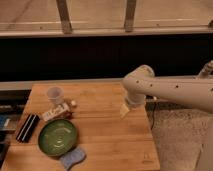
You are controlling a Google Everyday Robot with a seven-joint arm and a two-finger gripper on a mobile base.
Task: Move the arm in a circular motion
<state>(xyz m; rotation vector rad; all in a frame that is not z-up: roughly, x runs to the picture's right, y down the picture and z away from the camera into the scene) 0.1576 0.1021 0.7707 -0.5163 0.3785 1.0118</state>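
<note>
The cream-white arm [175,91] reaches in from the right edge over the right side of the wooden table [110,140]. Its rounded elbow joint [137,85] hangs above the table's right edge. The gripper [124,111], a small pale tip, points down just below the elbow, above the table top near its right side. It holds nothing that I can see.
On the table's left side stand a clear plastic cup [55,95], a small white box [56,113], a small pale ball [73,103], a green plate [58,136], a blue sponge [72,157] and a black flat case [27,127]. A dark wall and railing lie behind.
</note>
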